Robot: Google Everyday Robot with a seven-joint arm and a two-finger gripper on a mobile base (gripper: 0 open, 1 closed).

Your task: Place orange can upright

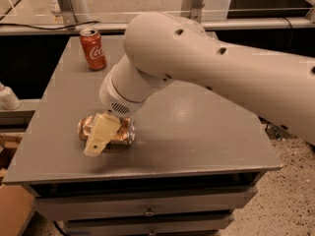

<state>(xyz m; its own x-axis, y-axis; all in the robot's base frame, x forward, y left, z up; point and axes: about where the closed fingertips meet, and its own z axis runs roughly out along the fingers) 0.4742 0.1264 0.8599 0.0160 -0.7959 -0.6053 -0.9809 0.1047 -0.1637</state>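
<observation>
The orange can [124, 134] lies on its side on the grey table [197, 132], near the front left. It is shiny golden-orange with wrinkled sides. My gripper [100, 134] hangs from the big white arm [206, 68] and sits right over the middle of the can. Its cream-coloured end crosses in front of the can and hides the can's centre. Only the can's two ends show, one on each side of the gripper.
A red Coca-Cola can [93, 49] stands upright at the table's back left corner. Drawers [147, 210] sit under the table top. A white fixture [7, 97] and a cardboard box [12, 213] are off the left edge. A rail runs behind the table.
</observation>
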